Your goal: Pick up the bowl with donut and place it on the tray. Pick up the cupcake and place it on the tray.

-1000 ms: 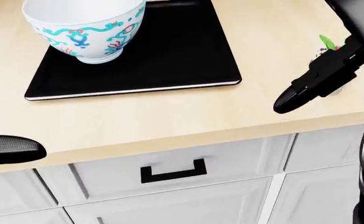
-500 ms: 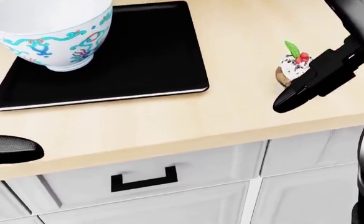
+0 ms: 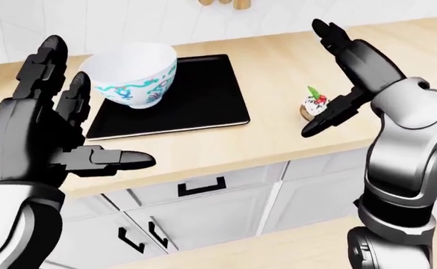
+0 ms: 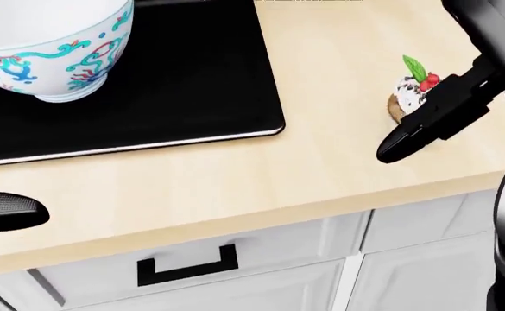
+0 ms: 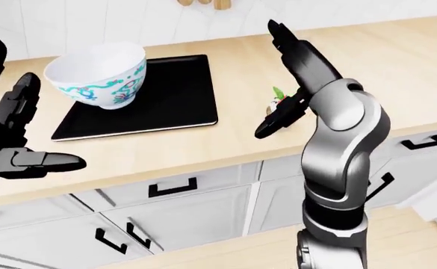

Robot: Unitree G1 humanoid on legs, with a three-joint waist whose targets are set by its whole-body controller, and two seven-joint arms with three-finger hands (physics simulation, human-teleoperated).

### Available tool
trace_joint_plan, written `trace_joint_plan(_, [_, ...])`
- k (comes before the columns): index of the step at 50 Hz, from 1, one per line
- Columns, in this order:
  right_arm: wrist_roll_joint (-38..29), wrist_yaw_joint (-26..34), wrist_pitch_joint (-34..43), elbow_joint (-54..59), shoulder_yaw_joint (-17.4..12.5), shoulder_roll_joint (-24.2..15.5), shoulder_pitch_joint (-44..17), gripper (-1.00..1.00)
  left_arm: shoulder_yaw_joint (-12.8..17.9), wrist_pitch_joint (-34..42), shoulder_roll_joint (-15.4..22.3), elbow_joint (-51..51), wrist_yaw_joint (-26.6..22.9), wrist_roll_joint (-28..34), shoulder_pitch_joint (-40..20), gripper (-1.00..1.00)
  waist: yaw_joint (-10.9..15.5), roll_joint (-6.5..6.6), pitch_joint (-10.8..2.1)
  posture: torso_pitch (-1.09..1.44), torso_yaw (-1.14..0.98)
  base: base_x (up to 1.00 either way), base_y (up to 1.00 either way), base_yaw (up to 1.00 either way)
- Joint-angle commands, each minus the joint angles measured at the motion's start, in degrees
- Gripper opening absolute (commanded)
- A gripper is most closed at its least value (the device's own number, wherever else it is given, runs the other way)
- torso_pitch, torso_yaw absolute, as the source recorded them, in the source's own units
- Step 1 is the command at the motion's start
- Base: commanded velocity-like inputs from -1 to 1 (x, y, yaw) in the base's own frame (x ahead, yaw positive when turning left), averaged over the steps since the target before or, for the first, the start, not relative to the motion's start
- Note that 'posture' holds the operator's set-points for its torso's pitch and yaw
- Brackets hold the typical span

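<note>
- At right in the left-eye view, the right hand [image 3: 336, 78] is spread open, empty, its thumb just beside the cupcake [image 3: 315, 103] on the table [image 3: 278, 134].
- At left, the left hand [image 3: 53, 131] is open, holding nothing.
- Upper left, the bowl [image 3: 132, 75] sits on the tray [image 3: 203, 103].
</note>
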Motion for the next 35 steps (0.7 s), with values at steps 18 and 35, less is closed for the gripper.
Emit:
trace_joint_plan(18, [0.2, -6.1, -4.1, 4.4, -1.5, -1.1, 1.0, 1.0, -0.2, -4.8, 1.8, 0.5, 1.7, -0.8, 1.0, 1.0, 0.1, -0.43, -1.42, 0.0, 0.0, 0.0, 0.0, 0.0])
trace_joint_plan(35, [1.5, -15.2, -9.3, 19.0, -1.7, -2.2, 0.0, 1.0, -0.8, -5.2, 0.5, 0.9, -0.8, 2.3, 1.1, 1.0, 0.3, -0.41, -1.64, 0.0, 0.0, 0.0, 0.0, 0.0])
